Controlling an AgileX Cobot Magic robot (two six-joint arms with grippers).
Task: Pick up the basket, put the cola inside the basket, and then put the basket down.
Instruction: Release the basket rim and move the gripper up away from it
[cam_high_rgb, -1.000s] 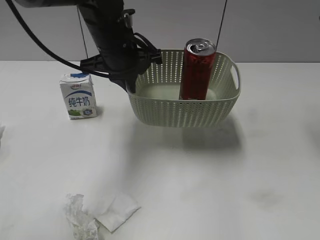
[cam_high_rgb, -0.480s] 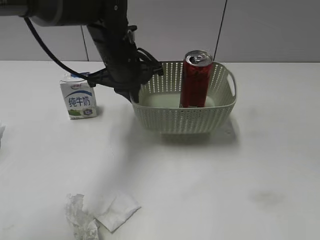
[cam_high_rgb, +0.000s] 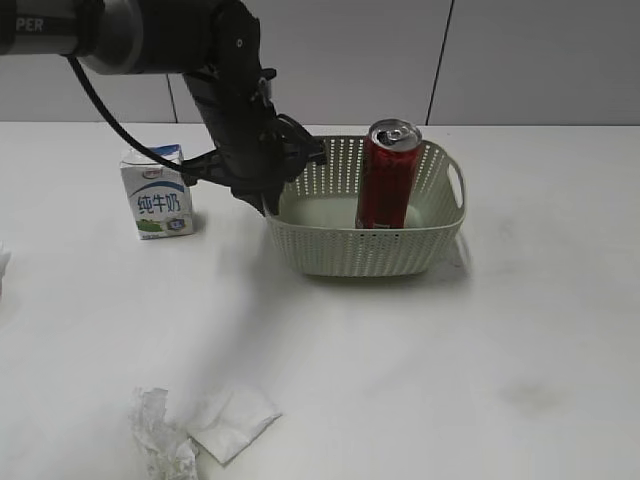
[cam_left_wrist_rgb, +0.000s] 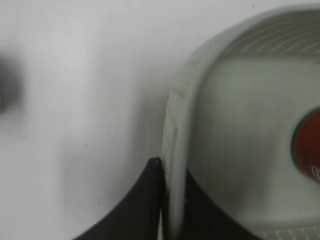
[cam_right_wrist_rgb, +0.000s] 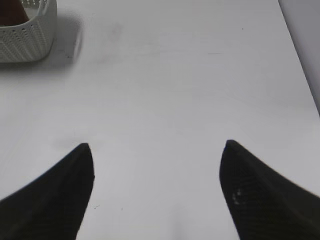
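The pale green basket (cam_high_rgb: 400, 245) rests on the white table with the red cola can (cam_high_rgb: 388, 178) standing upright inside it. My left gripper (cam_high_rgb: 272, 195) is shut on the basket's left rim; in the left wrist view the gripper (cam_left_wrist_rgb: 172, 172) has one finger outside and one inside the basket wall (cam_left_wrist_rgb: 220, 120), and the can's red edge (cam_left_wrist_rgb: 307, 142) shows at right. My right gripper (cam_right_wrist_rgb: 156, 150) is open and empty over bare table, with the basket's corner (cam_right_wrist_rgb: 25, 35) at the top left. The right arm is out of the exterior view.
A white-and-blue milk carton (cam_high_rgb: 156, 192) stands left of the basket, close to the left arm. Crumpled white tissue (cam_high_rgb: 195, 428) lies at the front left. A grey wall runs behind the table.
The left gripper has lowered the basket with the can onto the table; the shadow under it has shrunk, and the basket has shifted slightly left.
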